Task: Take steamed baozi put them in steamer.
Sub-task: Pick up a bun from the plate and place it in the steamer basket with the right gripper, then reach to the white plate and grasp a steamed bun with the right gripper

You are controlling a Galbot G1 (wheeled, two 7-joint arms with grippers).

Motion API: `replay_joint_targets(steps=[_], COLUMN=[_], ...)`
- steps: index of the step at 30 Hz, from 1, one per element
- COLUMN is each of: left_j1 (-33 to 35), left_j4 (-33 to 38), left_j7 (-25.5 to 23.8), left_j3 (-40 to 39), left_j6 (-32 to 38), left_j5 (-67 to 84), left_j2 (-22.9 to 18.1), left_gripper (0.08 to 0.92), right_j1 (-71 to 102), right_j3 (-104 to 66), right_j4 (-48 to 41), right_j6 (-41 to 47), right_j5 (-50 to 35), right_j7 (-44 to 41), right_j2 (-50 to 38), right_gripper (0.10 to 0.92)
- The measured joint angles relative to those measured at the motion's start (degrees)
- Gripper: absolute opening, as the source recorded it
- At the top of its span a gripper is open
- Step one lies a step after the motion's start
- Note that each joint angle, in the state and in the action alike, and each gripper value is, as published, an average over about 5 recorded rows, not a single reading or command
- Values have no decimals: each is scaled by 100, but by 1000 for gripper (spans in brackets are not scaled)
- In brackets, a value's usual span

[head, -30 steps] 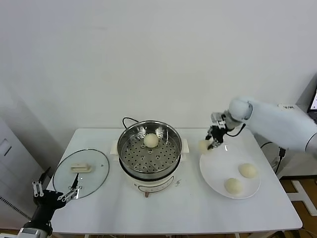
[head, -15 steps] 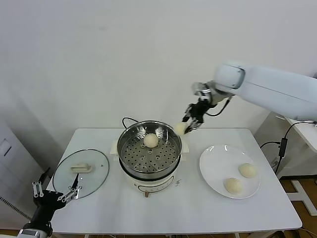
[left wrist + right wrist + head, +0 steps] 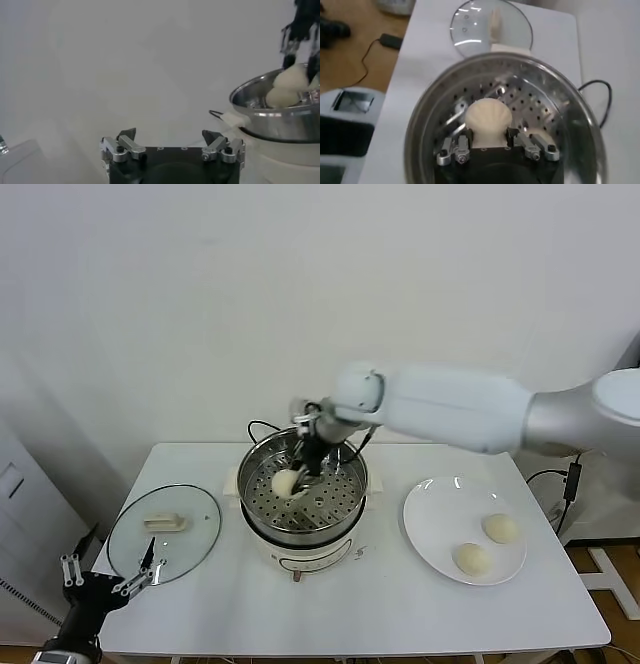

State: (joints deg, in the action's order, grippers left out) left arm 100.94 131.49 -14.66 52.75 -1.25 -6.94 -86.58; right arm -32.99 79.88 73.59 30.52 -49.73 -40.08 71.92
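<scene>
Left end effector (image 3: 105, 584) hangs at the near left corner of the table (image 3: 400, 614), off its edge, fingers spread wide and holding nothing. Just beyond it a glass lid (image 3: 163, 532) lies flat near the left edge. At the near right, a white plate (image 3: 430, 534) sits close to the right edge with two buns (image 3: 471, 559) on it, apart from each other; bare table lies open in front of the plate and the steamer. The steamer (image 3: 345, 484) stands mid-table between lid and plate, on a white cooker base (image 3: 300, 556). Right end effector (image 3: 296, 480) reaches down inside the steamer, fingers narrow and clamped on a bun (image 3: 488, 116) above the perforated floor. A second bun (image 3: 543, 138) lies in the steamer beside it. A plain white wall (image 3: 300, 304) stands behind the table.
</scene>
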Motion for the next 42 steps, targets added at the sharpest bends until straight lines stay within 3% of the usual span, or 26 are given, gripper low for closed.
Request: replay_joint_targets(steps=[12,21,26,34,42], left_j1=[-7,7,0,-32,-87], left_j4=[12,41,41,41,42], left_j7=[-4,-6,-7,-7,3], left_j3=[-37,-95,-145,-203,-292], left_j6=[3,11,25,35,11], left_j5=[-43,-76,-105,-120,-198], left_j2=[-25,-36,-44,-44,5], left_gripper=[823,823,823,823,823], right_j1=[461,303,-121,-914,-792], right_j3=[-187,-189,-177,-105,-251], right_j4=[-185,-35,31,-156,-168], right_j6=[371,486,354,-364,-1167], right_j5=[-94,-56,105,952,2462], right_j7=[825,797,264,-1465,-2666], right_j2=[302,176,-160,-1100,-2346], right_gripper=[468,715,813,823,823])
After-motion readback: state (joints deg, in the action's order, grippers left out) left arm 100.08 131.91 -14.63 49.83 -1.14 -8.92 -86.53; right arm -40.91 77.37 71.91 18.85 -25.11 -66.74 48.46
